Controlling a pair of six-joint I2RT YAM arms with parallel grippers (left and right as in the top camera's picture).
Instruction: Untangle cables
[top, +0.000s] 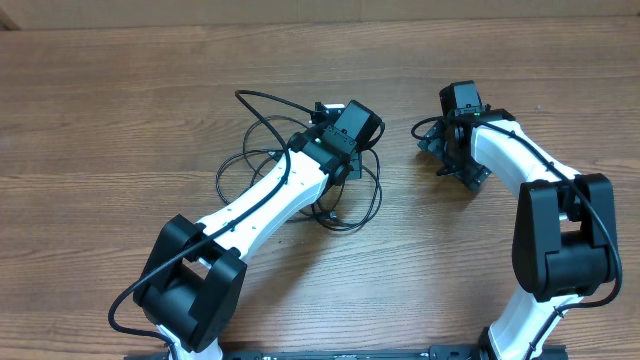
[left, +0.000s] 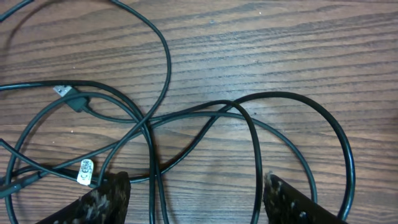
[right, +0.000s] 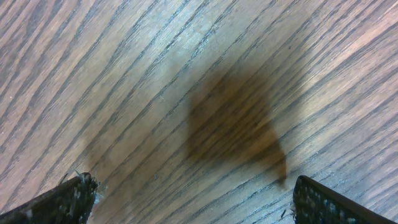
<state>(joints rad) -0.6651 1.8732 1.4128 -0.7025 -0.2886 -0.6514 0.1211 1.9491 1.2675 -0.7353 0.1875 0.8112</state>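
At the frame's lower edge, my left gripper (left: 194, 185) stands open over the cables (left: 283, 94); my right gripper (right: 193, 186) gapes wide, empty.

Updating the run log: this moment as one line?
cables: tangled on table | left fingers: open over cables | right fingers: open over table

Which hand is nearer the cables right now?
Left. The left hand hovers directly over the cables, with loops beneath it; the right hand sits off to their right, over the table alone.
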